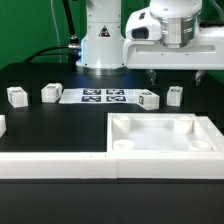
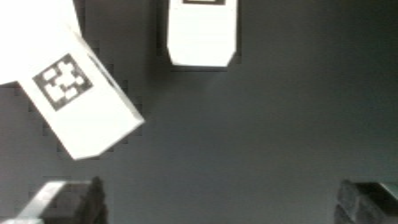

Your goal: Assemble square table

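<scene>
The square table top (image 1: 205, 135), a white slab with a raised rim and round corner sockets, lies at the exterior view's right front. Four small white tagged legs lie behind it: two at the left (image 1: 16, 96) (image 1: 50, 92) and two at the right (image 1: 149, 99) (image 1: 175, 95). My gripper (image 1: 175, 74) hangs open and empty above the two right legs. In the wrist view two legs show below it, one tilted with its tag up (image 2: 75, 92), one straight (image 2: 201, 32). The dark fingertips (image 2: 63, 203) stand wide apart around bare table, touching nothing; the gripper (image 2: 217, 206) holds nothing.
The marker board (image 1: 105, 96) lies flat between the two pairs of legs. A long white low wall (image 1: 50, 162) runs along the front. A small white piece (image 1: 2, 125) shows at the left edge. The robot's base (image 1: 100, 40) stands at the back.
</scene>
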Robot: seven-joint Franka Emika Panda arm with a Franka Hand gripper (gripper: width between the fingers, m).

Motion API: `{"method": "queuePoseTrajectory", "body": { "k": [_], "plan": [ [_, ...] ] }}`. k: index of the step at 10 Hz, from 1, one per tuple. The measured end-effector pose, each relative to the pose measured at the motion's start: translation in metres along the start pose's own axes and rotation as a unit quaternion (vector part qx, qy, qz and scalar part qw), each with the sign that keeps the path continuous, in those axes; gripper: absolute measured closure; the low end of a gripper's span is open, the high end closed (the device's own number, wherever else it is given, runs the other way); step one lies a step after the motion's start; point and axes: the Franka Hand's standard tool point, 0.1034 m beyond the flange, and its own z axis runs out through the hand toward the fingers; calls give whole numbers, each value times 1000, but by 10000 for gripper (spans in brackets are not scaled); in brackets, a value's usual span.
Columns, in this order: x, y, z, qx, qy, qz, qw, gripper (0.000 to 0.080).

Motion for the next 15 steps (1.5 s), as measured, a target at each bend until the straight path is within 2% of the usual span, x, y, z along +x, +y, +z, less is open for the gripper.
{"method": "queuePoseTrajectory", "body": {
  "k": [2,4,5,8,9,10,11,12,15],
  "plan": [
    [-1,3,5,-4,-52,8,999,151],
    [-19,4,19,4,-142,29,990,151],
    [-20,3,15,3,-156,28,987,151],
    [-19,3,16,3,-155,28,988,151],
    [-26,-2,24,9,-166,42,985,151],
    [-34,-8,37,11,-175,41,984,151],
    [-36,-11,48,20,-184,48,982,151],
    [-32,-8,59,27,-179,46,982,151],
    [-32,-7,60,26,-179,47,982,151]
  ]
}}
